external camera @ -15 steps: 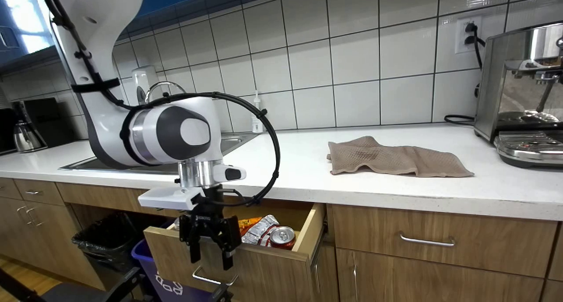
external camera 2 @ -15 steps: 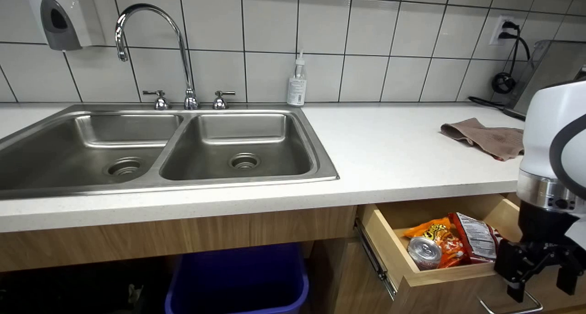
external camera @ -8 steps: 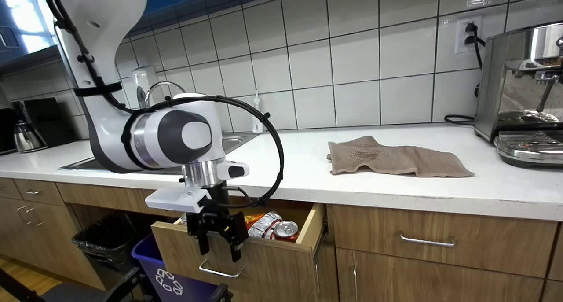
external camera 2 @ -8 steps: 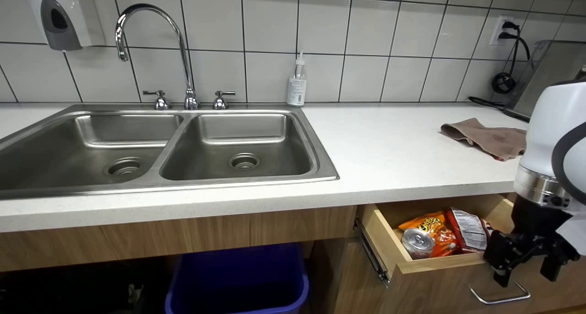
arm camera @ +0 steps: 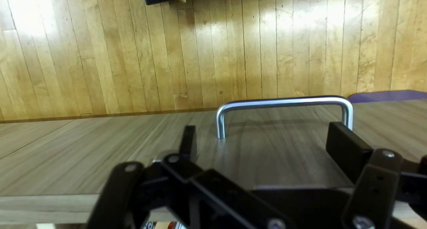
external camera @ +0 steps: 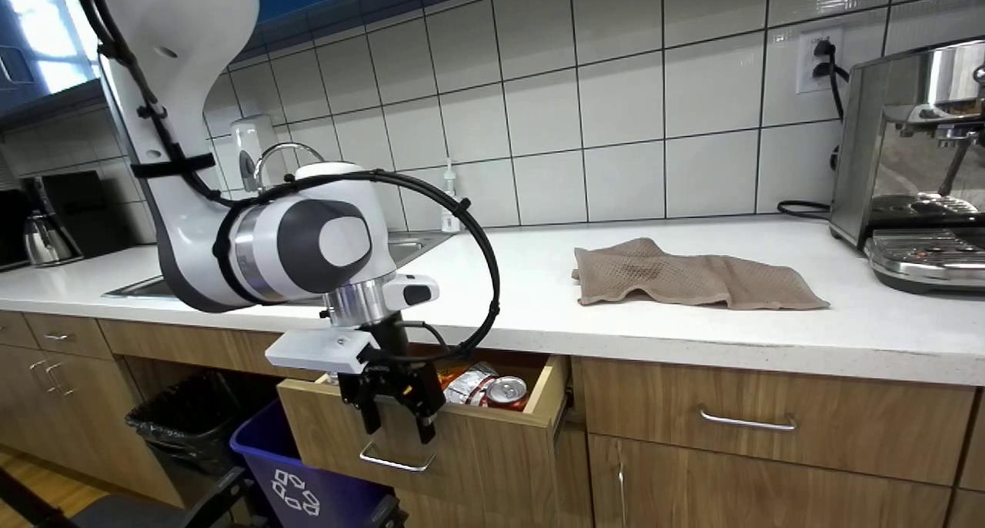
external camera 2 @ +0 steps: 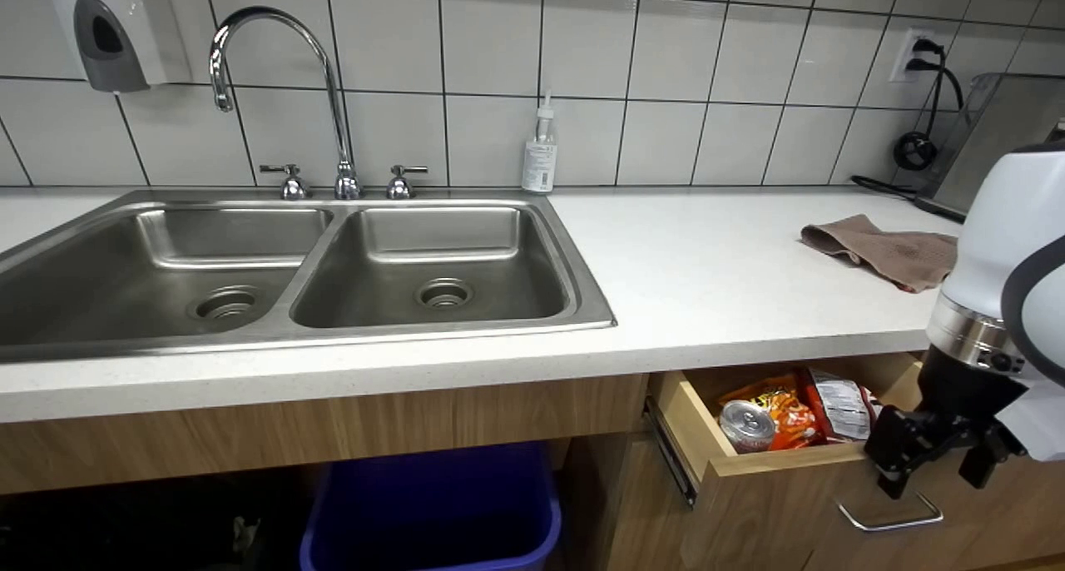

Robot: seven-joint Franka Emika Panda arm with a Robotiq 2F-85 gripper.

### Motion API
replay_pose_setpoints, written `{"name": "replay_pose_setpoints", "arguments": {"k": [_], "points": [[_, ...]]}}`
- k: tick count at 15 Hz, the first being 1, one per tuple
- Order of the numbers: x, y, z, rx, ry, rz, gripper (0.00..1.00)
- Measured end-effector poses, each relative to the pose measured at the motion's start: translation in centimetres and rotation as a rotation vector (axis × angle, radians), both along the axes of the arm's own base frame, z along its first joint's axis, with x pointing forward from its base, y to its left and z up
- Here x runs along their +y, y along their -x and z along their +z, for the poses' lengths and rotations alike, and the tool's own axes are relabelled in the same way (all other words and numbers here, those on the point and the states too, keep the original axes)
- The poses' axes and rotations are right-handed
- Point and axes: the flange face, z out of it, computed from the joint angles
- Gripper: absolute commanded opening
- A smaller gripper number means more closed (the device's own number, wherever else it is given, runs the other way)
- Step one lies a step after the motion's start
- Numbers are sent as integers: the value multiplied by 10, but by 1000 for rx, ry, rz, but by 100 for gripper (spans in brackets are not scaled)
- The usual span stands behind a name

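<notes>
A wooden drawer [external camera: 500,451] is partly open under the counter; it also shows in an exterior view [external camera 2: 765,513]. My gripper [external camera: 400,431] points down, tilted, close against the drawer's front face, above its metal handle [external camera: 396,464]. Contact cannot be made out clearly. In the wrist view the gripper [arm camera: 262,132] has its fingers wide apart with nothing between them, and the handle [arm camera: 283,103] lies beyond the fingertips. Inside the drawer are a red can [external camera: 506,394], a silver-topped can [external camera 2: 746,426], an orange bag [external camera 2: 778,411] and a red-and-silver bag [external camera 2: 840,404].
A white counter [external camera: 531,282] runs above the drawer, with a brown cloth [external camera: 692,278] and a coffee machine [external camera: 923,174]. A double sink [external camera 2: 599,313] and a soap bottle [external camera 2: 539,155] are to the left. A blue recycling bin [external camera: 308,482] stands below.
The drawer has slid inward toward the cabinet, with its contents and handle moving along. My gripper has moved with it in the same direction and tilted more. Its fingers stay apart.
</notes>
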Motion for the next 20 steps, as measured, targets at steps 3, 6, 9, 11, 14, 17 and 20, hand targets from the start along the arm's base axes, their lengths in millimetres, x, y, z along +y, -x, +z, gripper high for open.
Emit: {"name": "replay_pose_setpoints", "arguments": {"k": [3,6,9,11,14,17,20], "points": [[1,-3,0,-14,7,8,100],[1,-10,1,-24,14,16,100],[1,-23,1,-40,21,21,100],[1,-31,1,-49,24,25,100],[0,-43,1,-64,29,31,100],[0,-55,0,-77,34,38,100],[0,-67,0,-91,39,45,100]]}}
